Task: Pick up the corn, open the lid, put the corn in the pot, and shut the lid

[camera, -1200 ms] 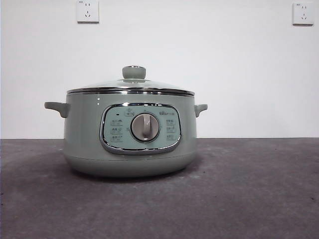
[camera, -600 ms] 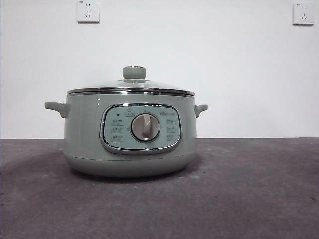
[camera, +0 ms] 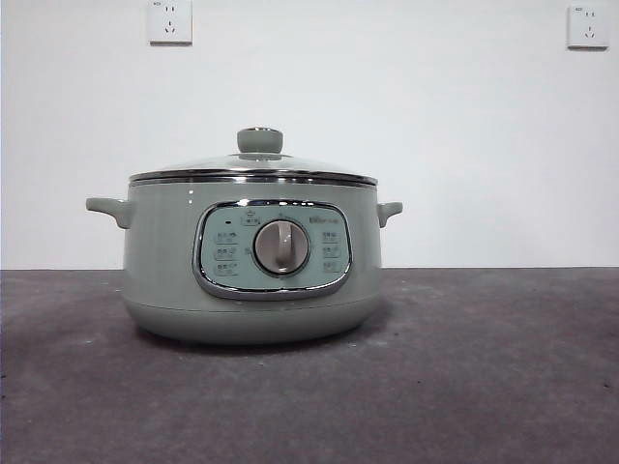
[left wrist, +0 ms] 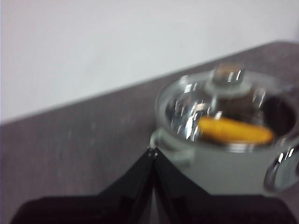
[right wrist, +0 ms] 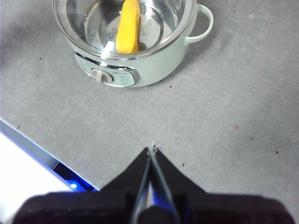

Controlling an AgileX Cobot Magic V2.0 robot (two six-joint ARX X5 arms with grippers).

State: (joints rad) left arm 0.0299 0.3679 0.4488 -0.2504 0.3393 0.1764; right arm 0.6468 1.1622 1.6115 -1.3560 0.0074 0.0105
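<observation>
— Where is the corn (right wrist: 128,26) right now?

— It lies inside the pot (camera: 251,256). I see it from my right wrist as a yellow cob on the shiny inner floor, under the glass. My left wrist shows it too (left wrist: 235,130), blurred, as a yellow streak behind the glass.

— And the lid (camera: 253,166)?

— It sits on the pot, chrome rim flush on the pot's rim all round, pale green knob (camera: 260,140) upright in the middle. From the front view the pot stands alone on the dark grey table (camera: 484,377), its round dial (camera: 281,247) facing the camera, a small handle on each side.

— What about your claws?

— My left gripper (left wrist: 152,153) has its two black jaws pressed together to a point, nothing between them. It hangs high above the table, well short of the pot, not touching it. My right gripper (right wrist: 152,150) is the same: jaws together, holding nothing, above bare table on the control panel's side of the pot and well apart from it.

— Anything else around?

— Two wall sockets (camera: 170,21) high on the white wall behind the pot.
</observation>
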